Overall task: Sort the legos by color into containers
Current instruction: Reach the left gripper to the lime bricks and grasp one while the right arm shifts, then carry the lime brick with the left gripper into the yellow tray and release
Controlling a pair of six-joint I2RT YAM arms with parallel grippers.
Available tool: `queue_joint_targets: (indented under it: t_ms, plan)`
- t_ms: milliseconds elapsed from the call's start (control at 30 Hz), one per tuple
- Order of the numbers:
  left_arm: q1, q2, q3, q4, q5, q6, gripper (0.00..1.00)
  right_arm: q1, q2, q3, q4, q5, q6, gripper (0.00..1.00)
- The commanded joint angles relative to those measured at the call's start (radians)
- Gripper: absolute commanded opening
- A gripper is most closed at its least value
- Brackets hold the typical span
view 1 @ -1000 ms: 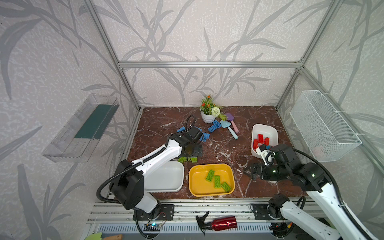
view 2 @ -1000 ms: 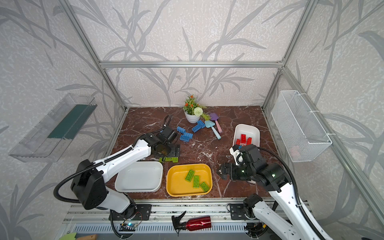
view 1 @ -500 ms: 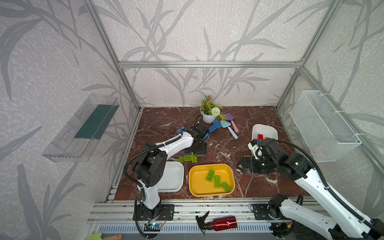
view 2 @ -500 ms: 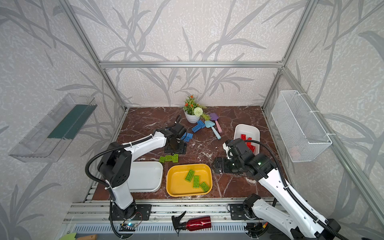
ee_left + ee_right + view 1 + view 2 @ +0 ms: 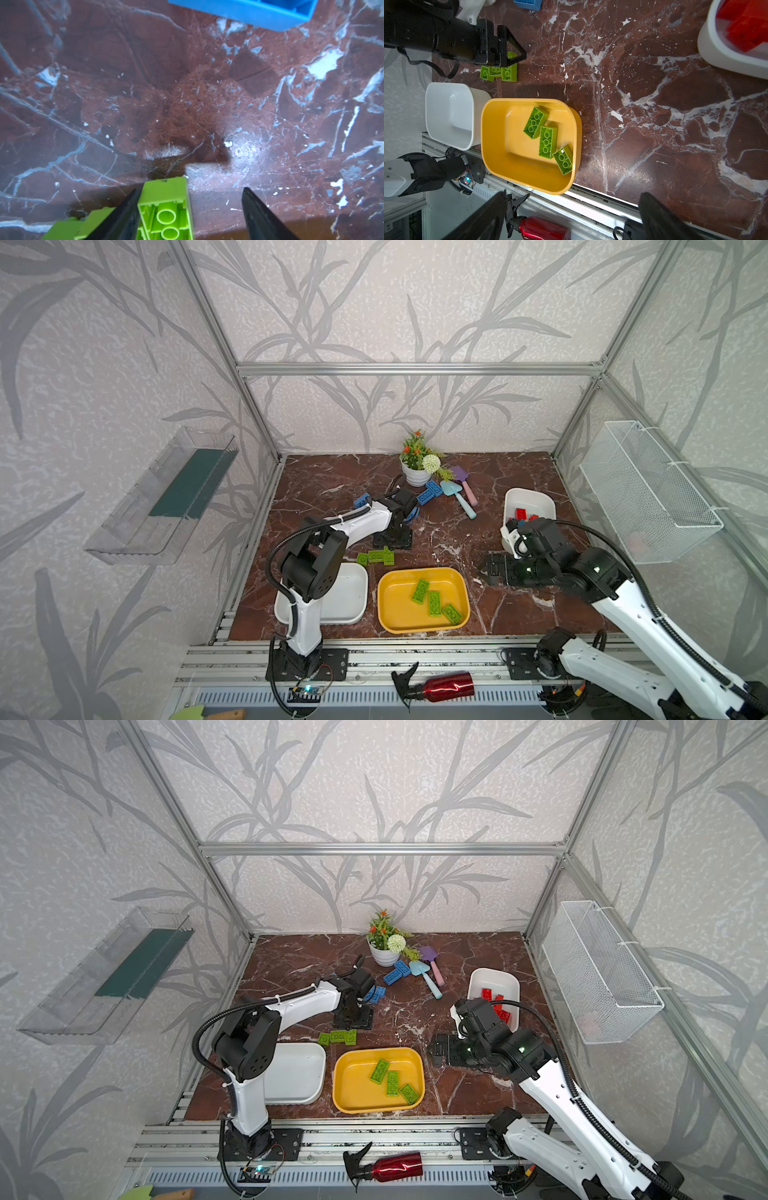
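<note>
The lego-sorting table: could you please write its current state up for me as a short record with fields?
Yellow plastic tub: three lime green studded bricks inside
Far white plastic tub: red bricks inside
Near white plastic tub: no bricks seen, partly hidden by arm
Loose on brown marble table: green brick cluster; blue bricks near white flower pot
Left gripper: open, around one green cluster brick, not yet clamped
Right gripper: open, empty, beside yellow tub
</note>
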Motion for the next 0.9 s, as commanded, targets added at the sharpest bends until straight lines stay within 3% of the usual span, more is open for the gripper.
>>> queue_joint_targets:
  t_ms: [0,333,467,600,867]
  plan:
    - [0.001,-0.006,-0.022,0.009,0.022,-0.029,0.71,0.004,-0.012,0.021,-0.031,0.018,0.005,0.99]
    - [-0.010,-0.030,-0.104,0.050,0.032,-0.085,0.63,0.006,-0.036,0.020,-0.056,0.019,0.002,0.99]
    - [-0.021,-0.034,-0.116,0.044,0.006,-0.091,0.50,0.005,-0.055,0.018,-0.079,0.027,0.003,0.99]
    - [-0.028,-0.026,-0.105,0.030,-0.012,-0.090,0.30,0.005,-0.078,0.017,-0.095,0.034,0.010,0.99]
    - [-0.033,-0.051,0.022,-0.082,-0.075,-0.056,0.14,0.005,-0.120,0.010,-0.110,0.044,0.021,0.99]
